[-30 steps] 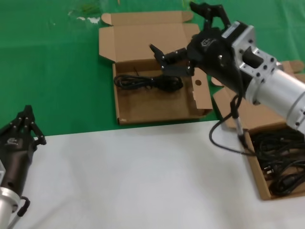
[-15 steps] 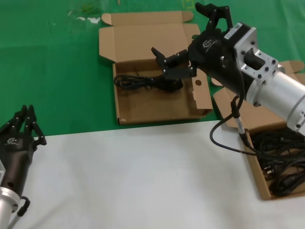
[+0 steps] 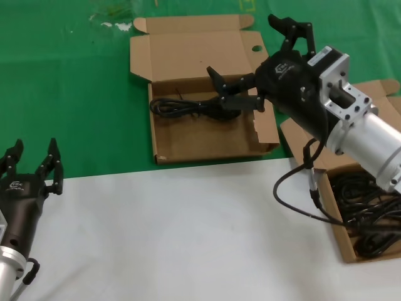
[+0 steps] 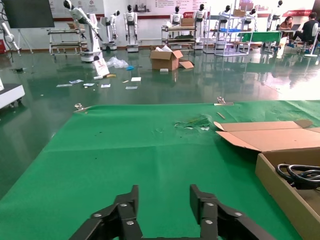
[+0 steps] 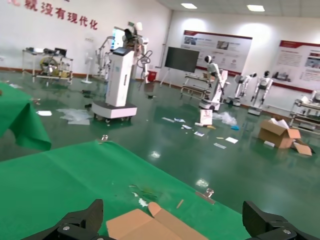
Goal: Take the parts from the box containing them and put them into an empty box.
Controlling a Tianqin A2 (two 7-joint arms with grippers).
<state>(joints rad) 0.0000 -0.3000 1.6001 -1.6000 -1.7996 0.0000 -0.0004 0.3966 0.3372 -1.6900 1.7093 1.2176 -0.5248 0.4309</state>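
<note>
The right gripper [image 3: 250,63] hung with its fingers spread wide and nothing between them, poised above the far right corner of the holed box [image 3: 207,135]; one finger reached low over that box's floor, the other stood up toward the far lid. Directly beneath the lower finger lay a single coiled cable [image 3: 194,108], black, resting flat across the far part of that box; it was out of the gripper and touched by nothing.

Behind the right forearm, at the table's right edge, sat the source box [image 3: 341,241], its hollow packed with more black cables [image 3: 369,213] in a loose tangle; how many there were could not be counted, since the arm covered part of the heap.

These cables looked light, limp and springy; a coil would sag and trail if caught by one loop, and neighbours would likely snag and ride up with it. The safest hold seemed to be across the bundled middle of one coil, where the strands lay together, rather than at a plug end or a stray loop; the rubbery sheath should give fair grip.

The left gripper [image 3: 31,169] waited with its fingers apart at the near left, over the edge of the white sheet [image 3: 175,238], well clear of both boxes.
</note>
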